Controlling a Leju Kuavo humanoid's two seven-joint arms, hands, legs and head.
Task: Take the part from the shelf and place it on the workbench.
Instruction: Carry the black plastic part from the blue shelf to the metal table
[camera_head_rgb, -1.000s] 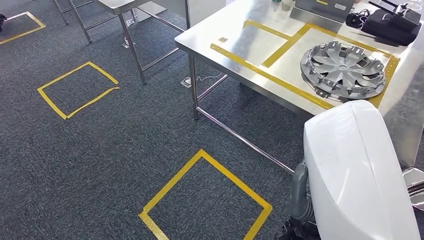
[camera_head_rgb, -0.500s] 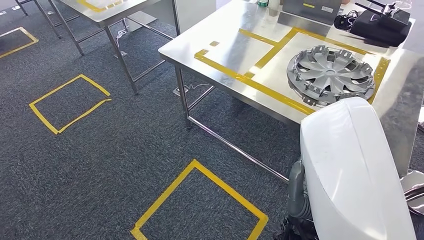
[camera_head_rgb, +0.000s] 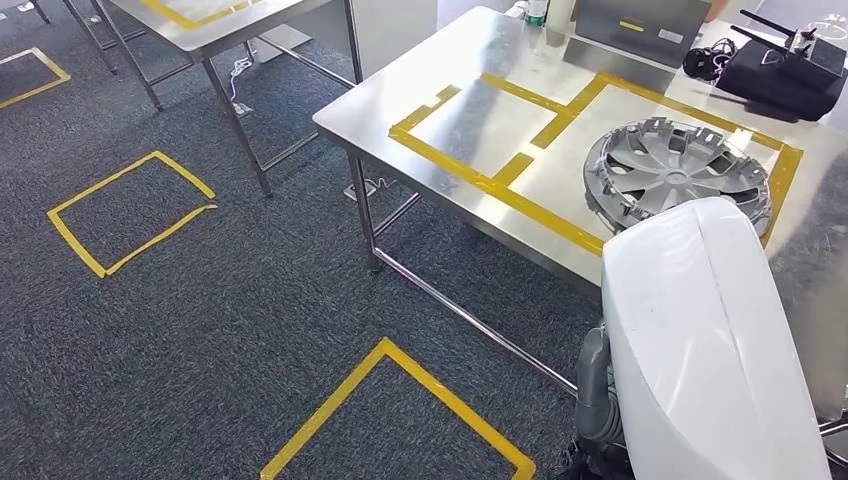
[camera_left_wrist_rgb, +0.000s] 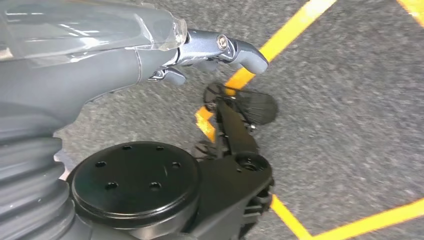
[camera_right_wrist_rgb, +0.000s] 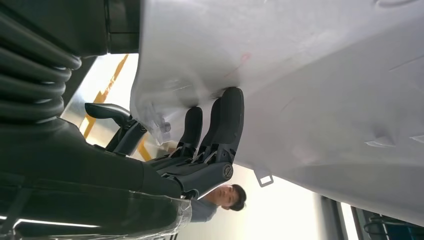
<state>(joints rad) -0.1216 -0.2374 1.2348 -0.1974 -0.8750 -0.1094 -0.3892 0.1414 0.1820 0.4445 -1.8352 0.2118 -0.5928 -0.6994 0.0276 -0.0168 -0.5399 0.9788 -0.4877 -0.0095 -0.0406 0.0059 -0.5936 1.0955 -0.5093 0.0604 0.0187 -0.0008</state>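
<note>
White part (camera_head_rgb: 705, 340) near workbench (camera_head_rgb: 470, 95) edge

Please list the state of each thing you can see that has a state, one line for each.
White part: held up off the floor, not yet on the workbench.
Right robot hand: fingers pressed against the white part.
Left robot hand: holds nothing.
Wheel cover: lying flat on the workbench.

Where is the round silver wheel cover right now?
In the head view, the wheel cover lies on the right side of the steel workbench, inside a yellow tape outline, just beyond the big white part the robot carries.
</note>
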